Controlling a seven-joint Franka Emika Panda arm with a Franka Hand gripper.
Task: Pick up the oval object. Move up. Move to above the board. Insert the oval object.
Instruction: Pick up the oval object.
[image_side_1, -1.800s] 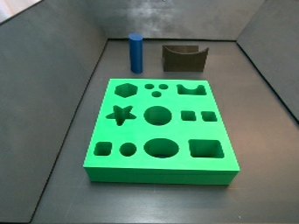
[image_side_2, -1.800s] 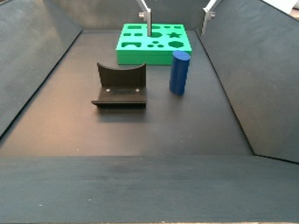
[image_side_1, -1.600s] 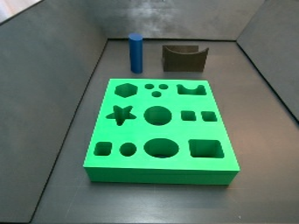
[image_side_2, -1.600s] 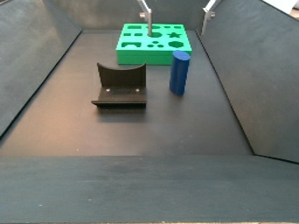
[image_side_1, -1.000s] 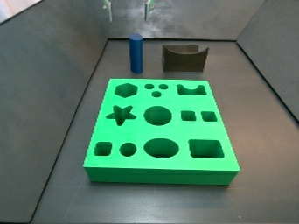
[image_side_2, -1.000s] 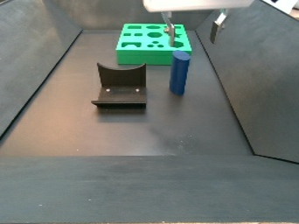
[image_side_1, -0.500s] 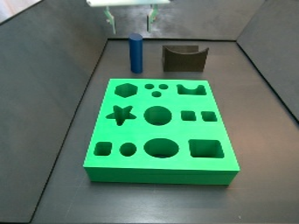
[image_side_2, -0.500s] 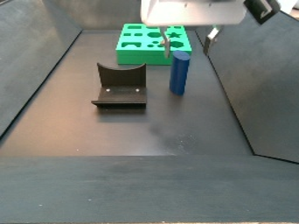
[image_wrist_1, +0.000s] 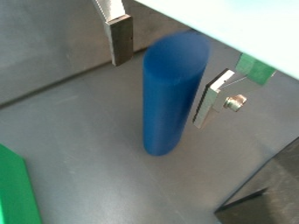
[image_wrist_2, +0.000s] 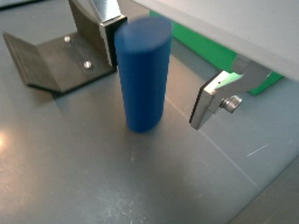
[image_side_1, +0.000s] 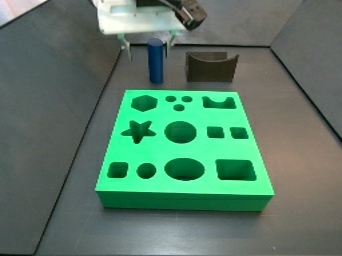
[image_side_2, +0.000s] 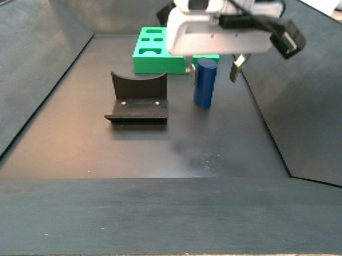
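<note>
**Q:** Gripper status?

**A:** My gripper (image_wrist_1: 163, 66) is down over the oval object (image_wrist_1: 170, 92), with its two plates apart and the peg between them. In one wrist view there's a gap on each side between the fingers (image_wrist_2: 214, 98) and the blue surface, so no contact and nothing clamped. In a side view the white gripper body (image_side_2: 218, 33) is just above the peg's top.

**Q:** Where's the peg?

**A:** The oval object (image_side_1: 155, 62) stands upright on the floor near the back wall, well apart from the board (image_side_1: 183, 150). In a side view it sits just beyond the board's far left corner. The base is still on the floor in both wrist views.

**Q:** Board?

**A:** Flat on the floor, green, and the cut-outs all look vacant from the side. One wrist view shows a sliver of its edge (image_wrist_1: 14, 194).

**Q:** Anything else close by?

**A:** The fixture (image_side_2: 135, 99), a dark bracket, stands beside the peg but doesn't touch it. In a wrist view it sits just behind one finger (image_wrist_2: 52, 57). In a side view it's near the back wall, beside the peg (image_side_1: 210, 66).
</note>
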